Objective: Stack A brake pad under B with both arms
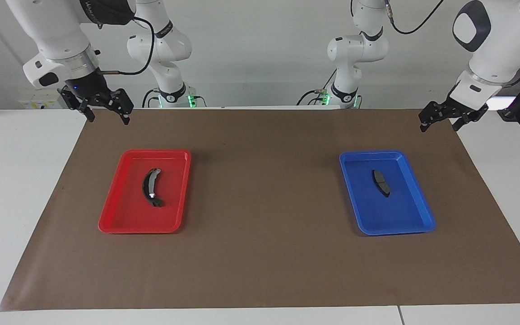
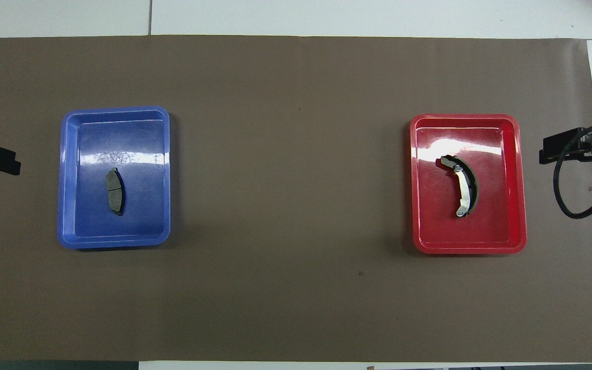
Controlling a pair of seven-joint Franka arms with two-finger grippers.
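While your overhead view caught only gripper tips, facing showed left gripper (image 1: 438, 121) and right gripper (image 1: 105, 110) spread, empty; A brake pad (image 1: 381, 183) and B (image 1: 151, 187) lay in separate trays.

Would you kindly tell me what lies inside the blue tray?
Inside the blue tray lies only the short grey brake pad, flat on the floor. Whatever sits beneath the pad is covered.

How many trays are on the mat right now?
2. The blue tray lies toward the left arm's end of the table, the red tray toward the right arm's end. None appears hidden.
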